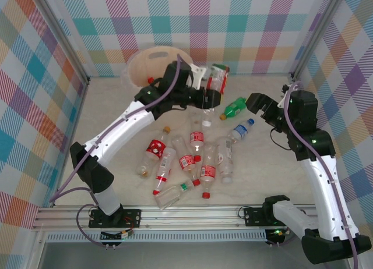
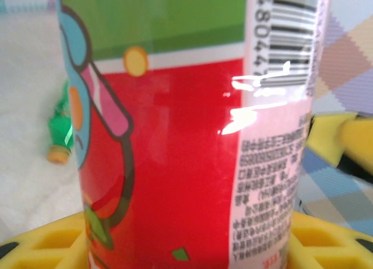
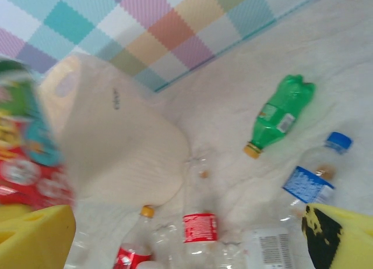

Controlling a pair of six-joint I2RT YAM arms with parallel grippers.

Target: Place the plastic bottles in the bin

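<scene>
Worktop (image 1: 111, 103): pale beige, walled by plaid panels on three sides.

Bin (image 1: 152, 50): cream, round, standing at the far edge left of centre. A slot handle is visible under the rim. The right wrist view shows it (image 3: 116, 147) as a blurred pale bulk.

Loose bottles (image 1: 186, 164): roughly ten clear ones, mostly red-labelled, lying scattered from the worktop's centre toward the near edge. Some touch or overlap (count uncertain, outlines merge).

Left claw (image 1: 213, 95): reaches out just right of the bin and is clenched on a labelled bottle (image 1: 218, 77). The bottle is raised off the worktop near the far edge, beside the bin's right rim and not over its opening. In the left wrist view its red-and-green label (image 2: 186, 152) sits between the yellow pads (image 2: 46, 246), pressed on both sides.

Right claw (image 1: 254, 101): hangs toward the right side of the worktop, released, with its yellow fingers (image 3: 35, 234) spread and nothing between them.

Green bottle (image 1: 233, 108): yellow cap, lying on its side between the two claws and just beside the right claw's tips. Also seen at (image 3: 280, 114) and (image 2: 60, 135).

Blue-capped bottle (image 1: 240, 131): clear with a blue label, lying just nearward of the green one (image 3: 312, 179).
</scene>
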